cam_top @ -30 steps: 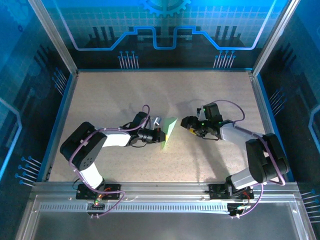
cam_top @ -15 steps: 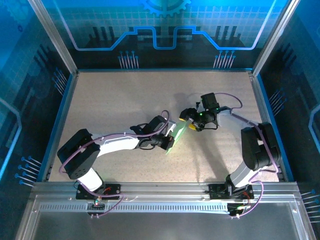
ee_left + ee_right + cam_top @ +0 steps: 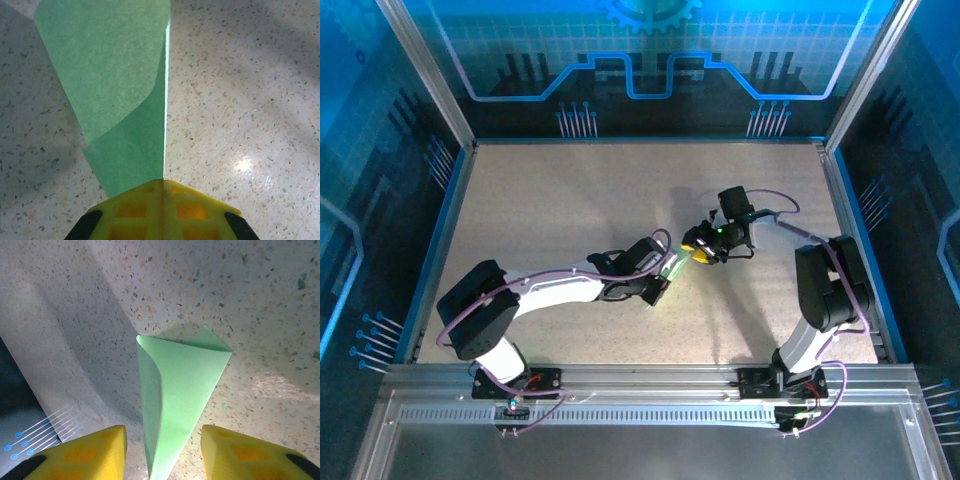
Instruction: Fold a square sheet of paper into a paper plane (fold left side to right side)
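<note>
The pale green sheet of paper is folded into a narrow, tapering, layered shape and is held off the table at mid-centre. My left gripper is shut on its lower end. In the left wrist view the paper rises straight from the closed yellow jaws of my left gripper, with one crisp edge. My right gripper is at the paper's other end. In the right wrist view the folded paper runs between the yellow fingers of my right gripper, which stands open with gaps on both sides.
The speckled beige table lies under both arms. A blue rim and metal frame posts bound it on all sides. Part of the blue side wall appears at the lower left of the right wrist view.
My left arm has stretched to the right, carrying the paper. My right gripper has hardly moved, and its jaws have narrowed around the paper's end.
</note>
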Available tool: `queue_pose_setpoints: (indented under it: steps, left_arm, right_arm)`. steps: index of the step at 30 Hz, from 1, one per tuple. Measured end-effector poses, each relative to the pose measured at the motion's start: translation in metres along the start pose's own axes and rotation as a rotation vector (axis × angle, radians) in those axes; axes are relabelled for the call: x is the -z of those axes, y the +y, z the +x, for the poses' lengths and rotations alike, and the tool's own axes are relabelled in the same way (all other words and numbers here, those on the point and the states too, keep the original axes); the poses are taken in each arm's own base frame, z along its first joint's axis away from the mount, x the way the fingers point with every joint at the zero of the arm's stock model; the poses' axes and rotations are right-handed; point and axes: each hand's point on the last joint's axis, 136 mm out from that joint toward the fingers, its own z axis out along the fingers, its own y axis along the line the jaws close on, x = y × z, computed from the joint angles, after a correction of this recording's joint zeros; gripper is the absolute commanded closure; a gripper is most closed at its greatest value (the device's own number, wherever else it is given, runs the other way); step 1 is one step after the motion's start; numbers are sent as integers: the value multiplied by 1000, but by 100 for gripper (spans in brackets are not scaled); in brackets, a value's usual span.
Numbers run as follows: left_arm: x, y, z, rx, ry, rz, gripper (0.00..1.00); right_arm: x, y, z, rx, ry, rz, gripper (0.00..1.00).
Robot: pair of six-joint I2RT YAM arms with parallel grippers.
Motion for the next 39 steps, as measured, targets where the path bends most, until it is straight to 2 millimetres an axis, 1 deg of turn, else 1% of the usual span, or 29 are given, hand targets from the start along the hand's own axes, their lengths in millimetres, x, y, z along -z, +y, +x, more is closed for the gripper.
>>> queue_pose_setpoints:
  steps: [3,6,12,16,22,25,29,33,36,39]
  left_arm:
    - [-2,-2,-1,-25,1,-12,97]
    - [-6,-2,2,-43,14,-27,94]
    - [-9,-5,7,-89,33,-48,84]
    - [-9,-9,7,-122,31,-56,76]
    - [-13,-11,7,-159,34,-78,60]
    - [-17,-14,8,-185,43,-92,55]
    - [-23,-20,9,-228,49,-115,54]
    - [-27,-16,9,-245,57,-167,54]
    - [-29,-10,7,-249,58,-208,59]
    - [-32,-5,8,-253,62,-234,68]
  right_arm:
    - [-1,-1,1,-3,7,2,69]
    - [-2,-1,1,-2,11,1,76]
    - [-2,-1,2,-1,12,1,91]
    - [-2,-1,2,1,15,-1,98]
    - [-2,-1,3,1,18,-4,100]
    - [-2,-1,3,1,18,-4,100]
    - [-2,-1,3,0,18,-4,100]
    - [-2,-1,3,0,18,-5,100]
    - [-2,-1,3,0,18,-5,100]
    - [-2,0,3,0,18,-5,100]
